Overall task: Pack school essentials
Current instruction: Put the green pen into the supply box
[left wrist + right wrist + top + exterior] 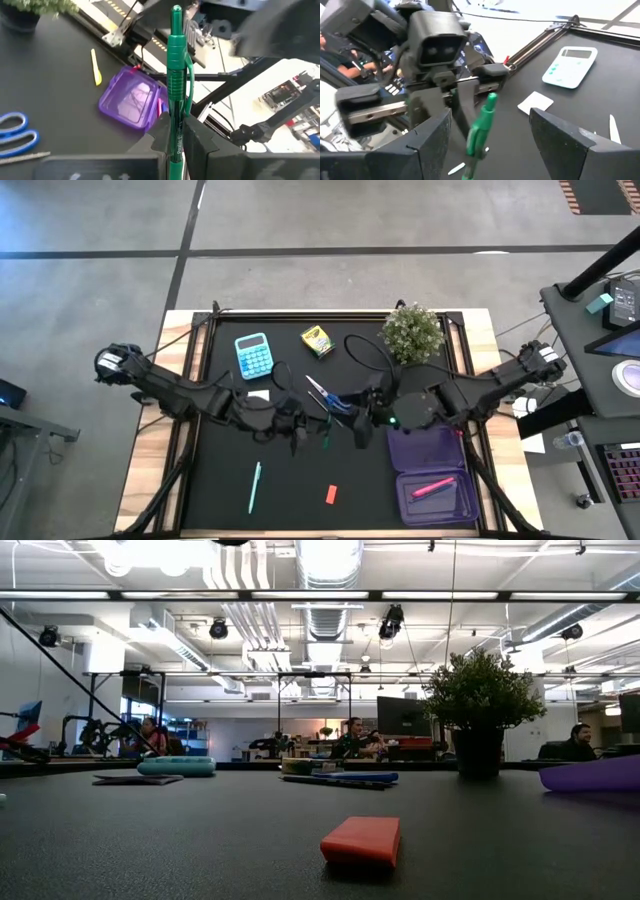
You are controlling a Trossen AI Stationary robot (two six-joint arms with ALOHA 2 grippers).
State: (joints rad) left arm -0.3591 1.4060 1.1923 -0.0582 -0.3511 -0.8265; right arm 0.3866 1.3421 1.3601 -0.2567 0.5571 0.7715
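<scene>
Left wrist view: green pen (176, 75) upright, tip-up.

This is a large open-plan robotics lab or workshop. The low view looks past the black work table (200, 840) into a wide hall with an exposed ceiling: round silver air ducts (325, 570), long strip lights (320, 595) and hanging black spotlights (392, 625). Seated people (352, 738) work at far benches with dark monitors (400, 715). From above, the floor is bare grey concrete (350, 220) marked with dark tape lines (300, 252).
</scene>
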